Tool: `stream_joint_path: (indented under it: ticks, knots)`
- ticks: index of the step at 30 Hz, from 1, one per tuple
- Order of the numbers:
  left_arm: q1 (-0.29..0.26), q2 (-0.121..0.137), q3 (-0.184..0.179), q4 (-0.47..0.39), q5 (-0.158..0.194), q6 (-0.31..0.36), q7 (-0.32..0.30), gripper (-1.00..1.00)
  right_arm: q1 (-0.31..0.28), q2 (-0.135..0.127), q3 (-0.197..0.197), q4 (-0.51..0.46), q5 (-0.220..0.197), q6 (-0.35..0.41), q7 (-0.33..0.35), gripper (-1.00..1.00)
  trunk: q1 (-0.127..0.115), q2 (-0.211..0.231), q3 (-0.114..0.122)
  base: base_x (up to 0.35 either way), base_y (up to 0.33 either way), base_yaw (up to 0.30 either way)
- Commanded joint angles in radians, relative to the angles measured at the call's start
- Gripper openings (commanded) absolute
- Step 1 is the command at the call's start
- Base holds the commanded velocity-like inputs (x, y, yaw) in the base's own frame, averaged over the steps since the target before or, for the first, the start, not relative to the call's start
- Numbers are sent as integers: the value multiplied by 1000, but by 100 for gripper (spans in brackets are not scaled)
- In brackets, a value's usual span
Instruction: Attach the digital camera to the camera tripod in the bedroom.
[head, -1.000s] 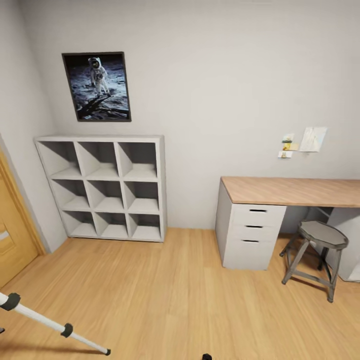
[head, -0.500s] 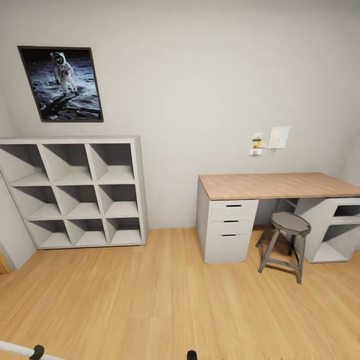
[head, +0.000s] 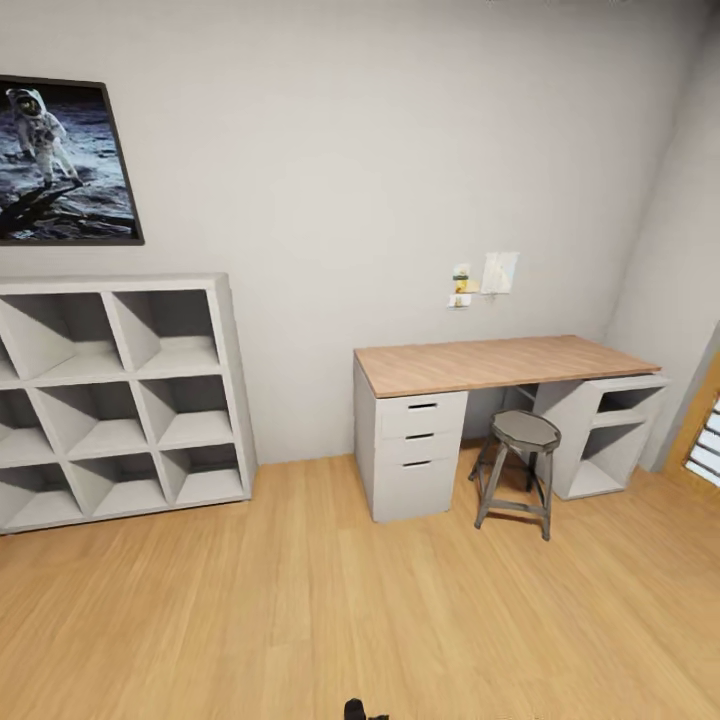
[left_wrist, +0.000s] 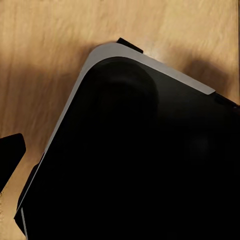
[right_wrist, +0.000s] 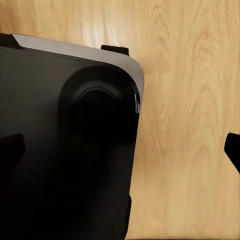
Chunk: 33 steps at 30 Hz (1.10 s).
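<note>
Your right gripper (right_wrist: 122, 147) hangs over the robot's black base (right_wrist: 65, 150) and the plank floor (right_wrist: 190, 125), its dark fingertips (right_wrist: 232, 150) wide apart with nothing between them. On the left wrist one fingertip (left_wrist: 10, 157) shows beside the base (left_wrist: 135, 160); you cannot tell its spread. You are in the bedroom: white shelves (head: 110, 390) far left under an astronaut poster (head: 60, 160), desk (head: 490, 365) and stool (head: 520, 465) far right.

Astronaut poster (head: 60, 160) and white cube shelves (head: 110, 400) cut off at the picture's edge.
</note>
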Motion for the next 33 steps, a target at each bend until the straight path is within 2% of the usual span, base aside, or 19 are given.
stream_joint_path:
  ticks: [1, 33]
  knots:
    - [1, 0, -9, -2, 7, -2, 3, 100, 0, 0, -6, 0, 10, -2, -1, 100, 0, 0, -1, 0, 0, -290]
    - [1, -1, -7, -2, 7, -3, 3, 100, 0, -1, -6, 0, 9, -2, -1, 100, 0, 0, -1, 0, 0, -290]
